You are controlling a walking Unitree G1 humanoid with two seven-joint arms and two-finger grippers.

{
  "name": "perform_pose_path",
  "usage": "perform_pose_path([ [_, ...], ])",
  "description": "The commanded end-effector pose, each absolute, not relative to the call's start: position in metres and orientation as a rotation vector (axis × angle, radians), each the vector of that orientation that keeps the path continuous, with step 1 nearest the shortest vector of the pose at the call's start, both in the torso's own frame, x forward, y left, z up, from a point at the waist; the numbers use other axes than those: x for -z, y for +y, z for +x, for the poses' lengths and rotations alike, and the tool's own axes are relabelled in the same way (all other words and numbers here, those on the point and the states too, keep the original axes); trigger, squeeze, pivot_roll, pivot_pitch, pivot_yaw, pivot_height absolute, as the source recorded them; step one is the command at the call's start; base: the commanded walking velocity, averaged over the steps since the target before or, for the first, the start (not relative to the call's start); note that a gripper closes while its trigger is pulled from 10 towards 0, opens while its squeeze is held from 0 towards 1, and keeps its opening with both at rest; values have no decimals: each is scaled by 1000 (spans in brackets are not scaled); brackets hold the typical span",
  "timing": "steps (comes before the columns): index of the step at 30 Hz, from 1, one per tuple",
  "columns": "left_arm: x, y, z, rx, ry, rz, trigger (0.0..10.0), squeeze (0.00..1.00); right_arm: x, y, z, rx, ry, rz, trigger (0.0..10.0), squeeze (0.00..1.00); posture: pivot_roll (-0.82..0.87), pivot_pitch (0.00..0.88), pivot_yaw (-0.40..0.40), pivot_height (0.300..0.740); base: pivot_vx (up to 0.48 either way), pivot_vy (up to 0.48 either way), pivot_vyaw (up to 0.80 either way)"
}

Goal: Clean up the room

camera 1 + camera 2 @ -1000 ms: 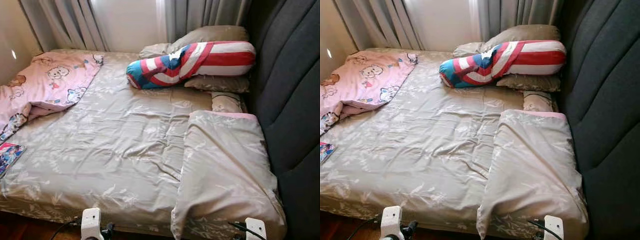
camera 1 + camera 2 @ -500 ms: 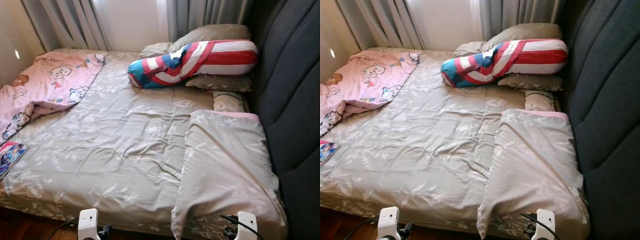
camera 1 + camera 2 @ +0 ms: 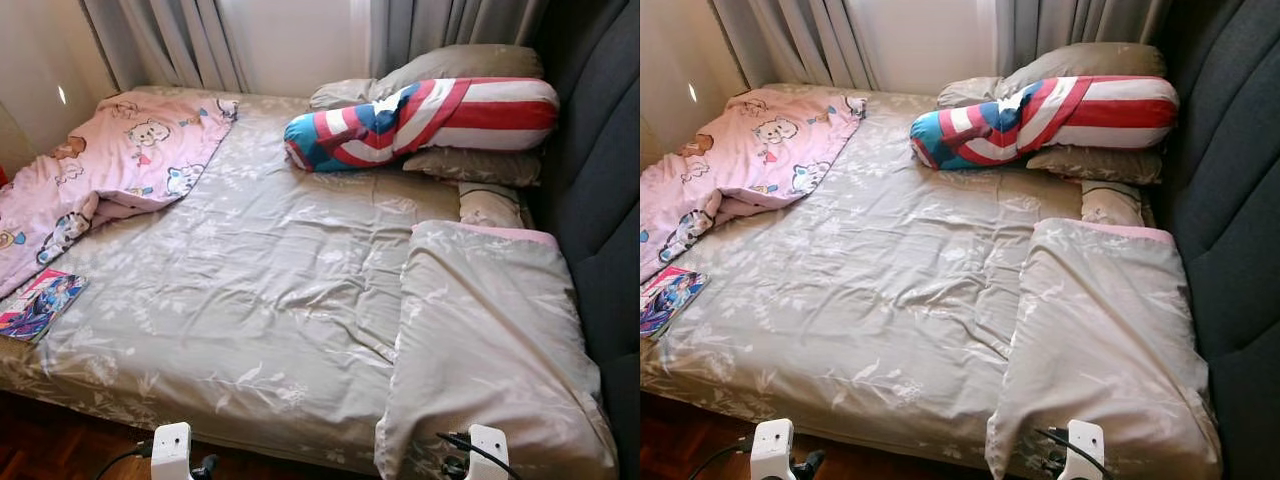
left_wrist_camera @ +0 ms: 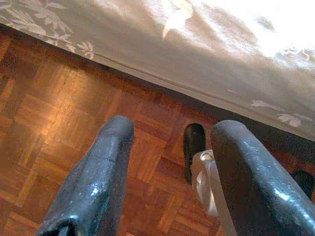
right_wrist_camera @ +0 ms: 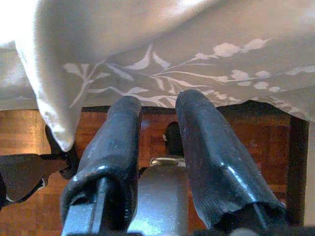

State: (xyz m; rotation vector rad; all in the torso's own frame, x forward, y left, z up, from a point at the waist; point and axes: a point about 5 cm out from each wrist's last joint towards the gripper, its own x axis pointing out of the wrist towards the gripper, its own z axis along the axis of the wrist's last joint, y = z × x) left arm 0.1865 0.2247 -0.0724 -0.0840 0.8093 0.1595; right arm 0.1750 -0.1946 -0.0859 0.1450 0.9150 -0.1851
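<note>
A wide bed (image 3: pixel 250 300) with a grey-beige leaf-print sheet lies before me. A pink cartoon blanket (image 3: pixel 110 170) is bunched at its far left. A red, white and blue bolster (image 3: pixel 420 120) rests on beige pillows (image 3: pixel 450 65) by the headboard. A folded beige duvet (image 3: pixel 490 330) covers the near right corner. A colourful magazine (image 3: pixel 38 302) lies on the bed's left edge. Both arms hang low by the bed's near edge. My left gripper (image 4: pixel 174 132) is open over the wooden floor. My right gripper (image 5: pixel 158 105) is open, just below the hanging duvet edge.
A dark grey padded headboard (image 3: pixel 600 180) runs along the right side. Grey curtains (image 3: pixel 180 40) hang behind the bed, with a pale wall (image 3: pixel 40 70) at the left. Parquet floor (image 4: pixel 59 108) runs under the bed's near edge.
The whole picture has slid to the right, so the camera has turned left. More of the pink blanket and the magazine is in view. Nothing on the bed has moved.
</note>
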Motion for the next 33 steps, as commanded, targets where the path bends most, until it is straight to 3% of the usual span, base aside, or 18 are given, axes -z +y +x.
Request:
perform_pose_path([
  [1, 76, 228, 179, -160, 838, -66, 10000, 0, 88, -194, 171, 187, 933, 145, 10000, 0, 10, 139, 40, 740, 0, 326, 0],
  [12, 75, 226, 180, -158, 834, -67, 10000, 0, 88, -195, 170, 193, 936, 146, 10000, 0, 6, 128, 44, 740, 0, 325, 0],
  [33, 75, 224, 183, -147, 823, -66, 10000, 0, 88, -193, 173, 181, 934, 144, 10000, 0, 6, 100, 43, 740, 0, 480, 0],
])
